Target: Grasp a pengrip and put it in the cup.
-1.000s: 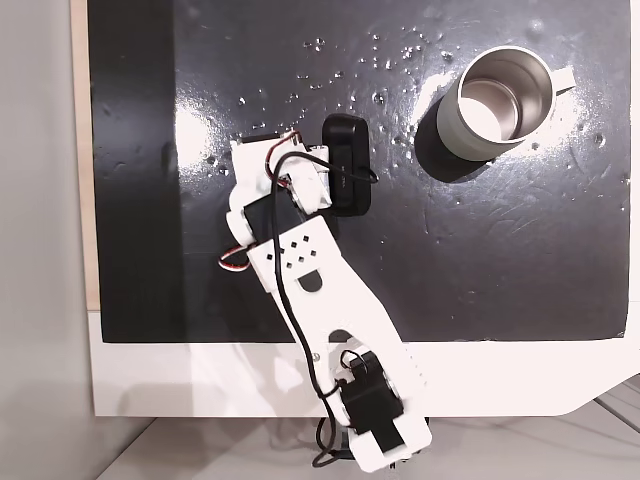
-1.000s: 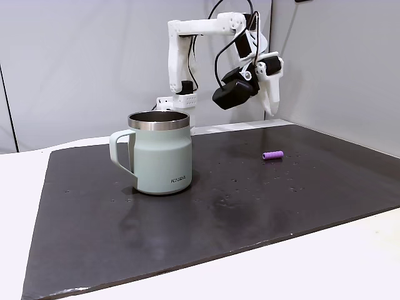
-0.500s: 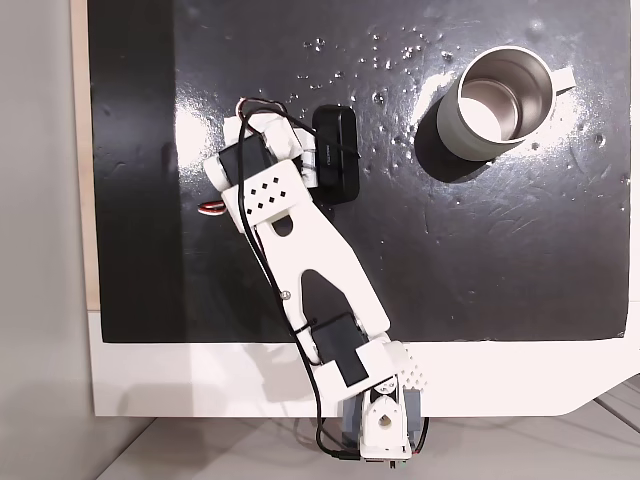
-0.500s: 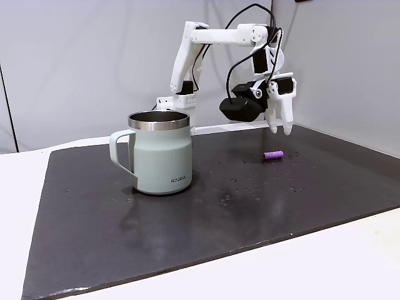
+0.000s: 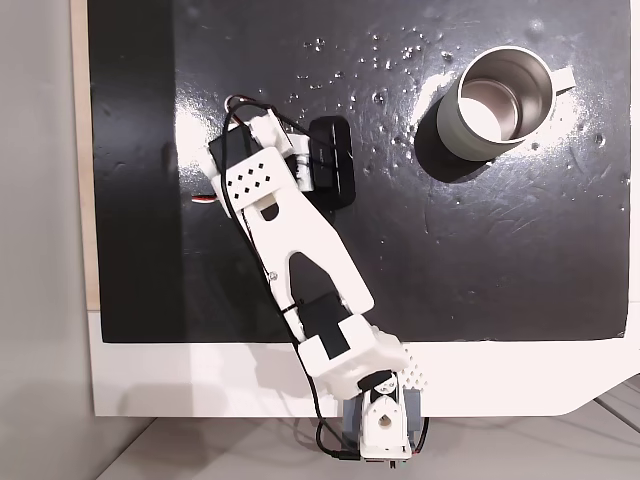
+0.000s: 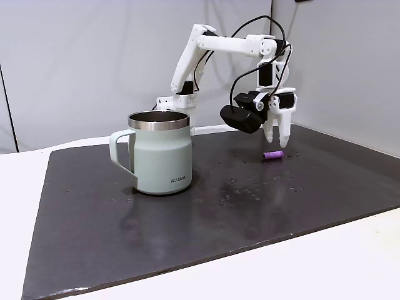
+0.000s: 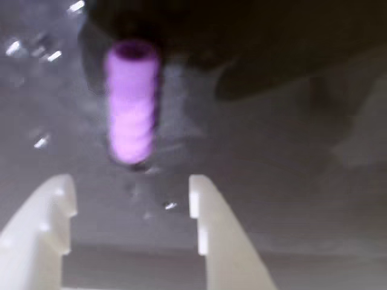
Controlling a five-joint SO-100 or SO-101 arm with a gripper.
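Note:
The pengrip [image 6: 273,154], a small light-purple ribbed cylinder, lies on the black mat right of the cup [image 6: 159,153] in a fixed view. My gripper [image 6: 274,144] points straight down just above it, jaws apart, holding nothing. In the wrist view the pengrip [image 7: 131,103] lies lengthwise ahead of the open gripper [image 7: 130,184], in line with the gap between the white fingertips [image 7: 202,205]. From above, the pale grey cup [image 5: 500,100] stands upright at the back right, its steel inside bare. The arm [image 5: 300,230] covers the pengrip there.
A black mat [image 6: 250,206] covers most of the white table [image 5: 200,380]. The arm's base [image 5: 380,430] sits at the near edge in the view from above. A grey wall [image 6: 337,62] rises close behind the gripper.
The arm has stretched out further and lowered the gripper from high above the mat to just over the pengrip. The fingers have turned to point straight down.

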